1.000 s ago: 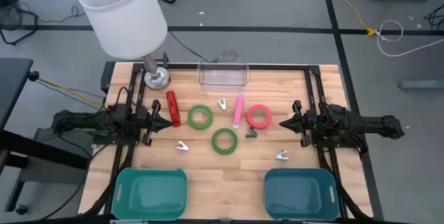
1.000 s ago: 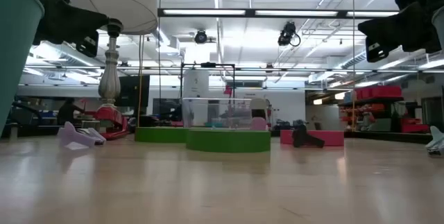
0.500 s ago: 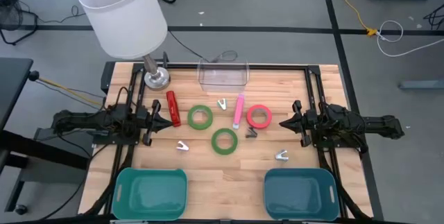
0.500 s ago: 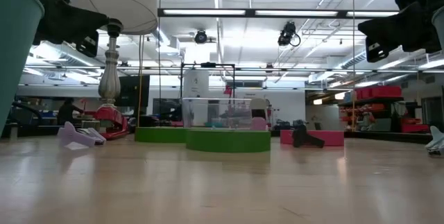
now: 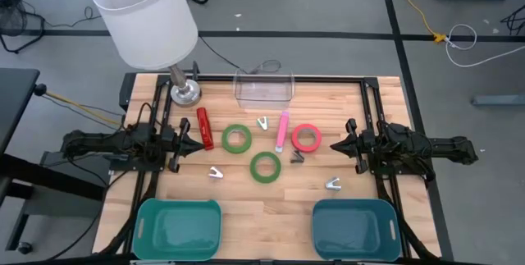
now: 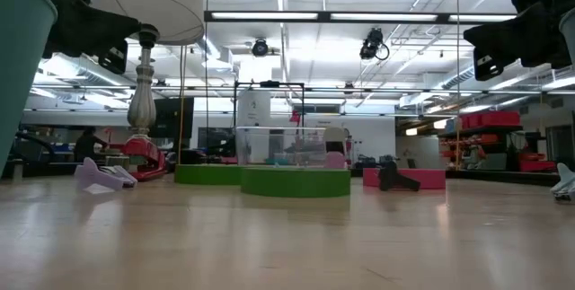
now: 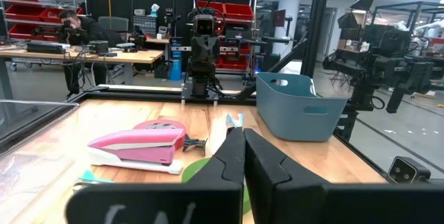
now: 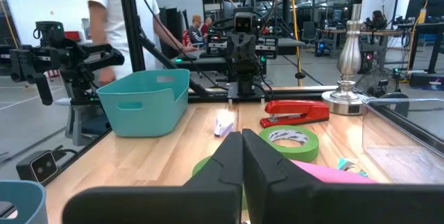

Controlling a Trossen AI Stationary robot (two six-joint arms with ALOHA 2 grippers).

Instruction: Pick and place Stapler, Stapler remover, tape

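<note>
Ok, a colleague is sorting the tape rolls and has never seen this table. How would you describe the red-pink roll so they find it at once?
Start from the clear plastic box at the table's far edge and come toward the right gripper. Just beside the pink stapler lies the red-pink tape ring, flat on the wood. It is the only ring that is not green, and the one nearest the right arm.

1. A pale wooden worktop (image 5: 238, 203) carries a scatter of office items.
2. A red stapler (image 5: 204, 128), a pink stapler (image 5: 282, 130) and three rings of tape lie mid-worktop: two green (image 5: 236, 139) (image 5: 266, 166), one red-pink (image 5: 307, 138).
3. Small staple removers (image 5: 216, 172) (image 5: 333, 184) (image 5: 263, 122) sit among them, a dark one (image 5: 296, 157) just beside the red-pink ring.
4. A clear box (image 5: 264, 89) and a lamp base (image 5: 184, 93) stand along the far edge.
5. Two teal bins (image 5: 179, 226) (image 5: 356, 226) occupy the near edge.
</note>
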